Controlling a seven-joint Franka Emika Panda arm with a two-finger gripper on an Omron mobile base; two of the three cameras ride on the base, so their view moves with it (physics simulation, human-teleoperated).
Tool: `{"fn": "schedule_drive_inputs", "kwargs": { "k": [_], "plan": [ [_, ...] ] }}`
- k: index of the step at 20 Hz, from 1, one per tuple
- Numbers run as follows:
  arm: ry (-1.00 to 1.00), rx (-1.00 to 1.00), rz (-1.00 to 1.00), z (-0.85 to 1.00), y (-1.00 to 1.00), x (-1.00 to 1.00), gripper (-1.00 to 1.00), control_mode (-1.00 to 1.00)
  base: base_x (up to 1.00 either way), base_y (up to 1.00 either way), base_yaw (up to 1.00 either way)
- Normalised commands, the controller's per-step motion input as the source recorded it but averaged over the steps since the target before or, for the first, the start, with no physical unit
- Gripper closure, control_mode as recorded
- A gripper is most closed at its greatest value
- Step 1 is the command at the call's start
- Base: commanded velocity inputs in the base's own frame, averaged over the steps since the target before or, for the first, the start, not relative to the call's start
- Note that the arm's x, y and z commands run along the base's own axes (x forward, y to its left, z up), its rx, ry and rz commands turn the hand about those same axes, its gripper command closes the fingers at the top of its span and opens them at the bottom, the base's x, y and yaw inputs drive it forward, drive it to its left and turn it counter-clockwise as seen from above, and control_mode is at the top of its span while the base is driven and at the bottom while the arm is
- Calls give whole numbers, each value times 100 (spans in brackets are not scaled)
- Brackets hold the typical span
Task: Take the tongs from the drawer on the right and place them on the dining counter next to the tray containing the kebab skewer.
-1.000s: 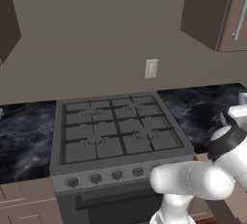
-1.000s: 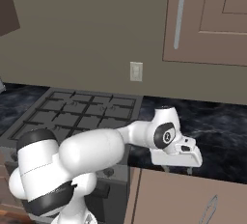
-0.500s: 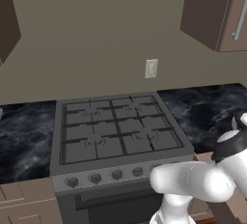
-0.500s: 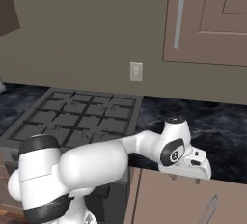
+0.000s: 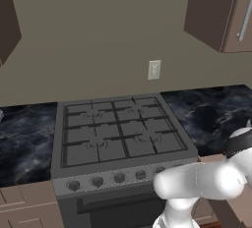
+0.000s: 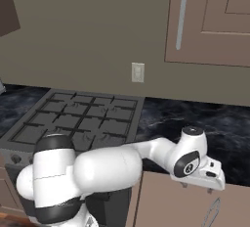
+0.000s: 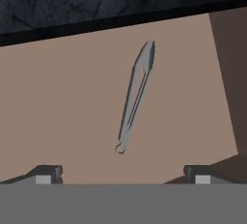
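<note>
Slim grey tongs lie flat, arms closed, on the open drawer's light-brown floor

Illumination is even and moderate in all three views, with no visible lamp and no single clear direction of light. The wall reads as flat mid-tone, without hot spots. The black counter carries faint pale veining and a weak sheen, no hard glare. The white arm shows soft shading on its underside. In the hand view the tongs cast almost no shadow on the drawer floor. Rendering is slightly soft and low-resolution; edges show mild blur, no lens distortion.
</note>
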Motion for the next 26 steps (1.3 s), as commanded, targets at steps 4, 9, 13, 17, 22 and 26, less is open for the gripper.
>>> {"fn": "schedule_drive_inputs", "kwargs": {
  "k": [4,9,13,17,22,26],
  "plan": [
    [-3,8,0,-4,-19,0,-100,-100,0,0,0],
    [-4,7,0,-15,-11,0,-100,-100,0,0,0],
    [0,4,0,-20,-4,0,-100,-100,0,0,0],
    [0,4,0,-24,0,1,-100,-100,0,0,0],
    [0,4,0,-23,0,7,-100,-100,0,0,0],
    [0,2,0,-27,0,4,-100,-100,0,0,0]
  ]
}}
